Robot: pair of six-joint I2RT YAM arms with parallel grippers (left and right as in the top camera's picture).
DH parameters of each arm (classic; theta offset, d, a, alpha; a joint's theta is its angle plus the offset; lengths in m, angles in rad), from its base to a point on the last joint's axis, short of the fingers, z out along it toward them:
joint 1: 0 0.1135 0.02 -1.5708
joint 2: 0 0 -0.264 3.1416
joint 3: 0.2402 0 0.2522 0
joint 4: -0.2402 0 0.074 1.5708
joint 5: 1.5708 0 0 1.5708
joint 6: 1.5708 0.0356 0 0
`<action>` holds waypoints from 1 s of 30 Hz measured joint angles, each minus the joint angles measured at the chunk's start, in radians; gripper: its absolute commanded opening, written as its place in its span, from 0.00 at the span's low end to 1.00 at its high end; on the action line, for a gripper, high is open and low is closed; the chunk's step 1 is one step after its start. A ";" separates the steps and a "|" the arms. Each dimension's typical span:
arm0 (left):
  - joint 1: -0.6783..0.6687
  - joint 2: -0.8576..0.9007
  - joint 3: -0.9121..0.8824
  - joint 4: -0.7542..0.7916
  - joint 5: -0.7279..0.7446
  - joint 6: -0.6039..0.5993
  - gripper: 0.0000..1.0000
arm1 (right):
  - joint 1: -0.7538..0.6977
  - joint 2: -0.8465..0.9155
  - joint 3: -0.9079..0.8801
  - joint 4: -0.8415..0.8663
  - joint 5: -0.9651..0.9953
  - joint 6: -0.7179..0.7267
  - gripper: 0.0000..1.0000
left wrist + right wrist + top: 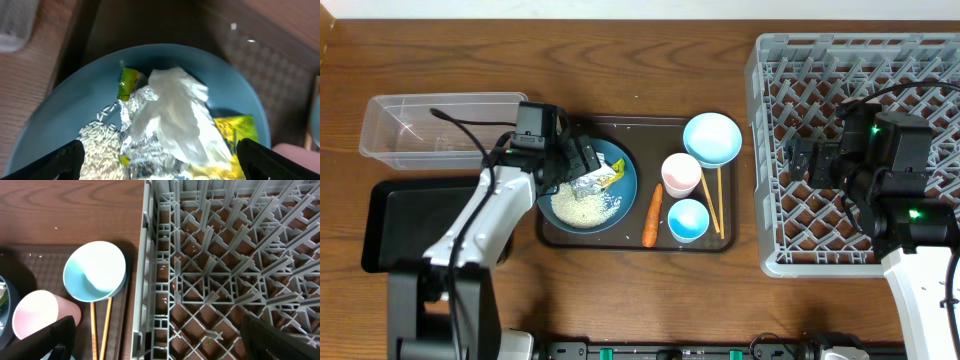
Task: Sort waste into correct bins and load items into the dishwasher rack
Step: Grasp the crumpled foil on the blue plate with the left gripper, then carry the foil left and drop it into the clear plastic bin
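The left gripper (160, 150) hangs directly over the dark-blue bowl (626, 188), middle left of the overhead picture. Its two fingers (62, 162) are wide apart and hold nothing. Under it the waste lies in one pile: the white crumpled paper (175, 107) on top of the foil ball (142, 145), the yellow-green wrapper (235, 131) at the right, and the rice (97, 136) at the lower left of the bowl.

I think the step is to take one piece out, most likely the paper, since it sits highest. To do it well, the fingers should go down only as far as the paper, close on its middle and lift straight up, so that foil and rice are not dragged along. The clear tub (440, 125) and the black tray (395, 225) stand at the left of the frame.

The left arm reaches from the lower left up and to the right, wrist turned downward. The right gripper (160, 330) hovers above the left part of the dishwasher rack (800, 240) — also spread open and empty.
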 measured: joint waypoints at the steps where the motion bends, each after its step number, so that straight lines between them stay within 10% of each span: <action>1: 0.000 0.014 0.000 0.005 0.000 -0.003 0.99 | 0.000 0.000 0.000 -0.001 0.000 0.000 0.99; 12: 0.000 0.075 0.000 0.088 0.041 -0.035 0.12 | 0.000 0.000 0.000 -0.002 0.000 0.000 0.99; 30: 0.162 -0.148 0.008 0.271 0.075 -0.024 0.07 | 0.000 0.000 0.000 -0.008 0.000 0.000 0.99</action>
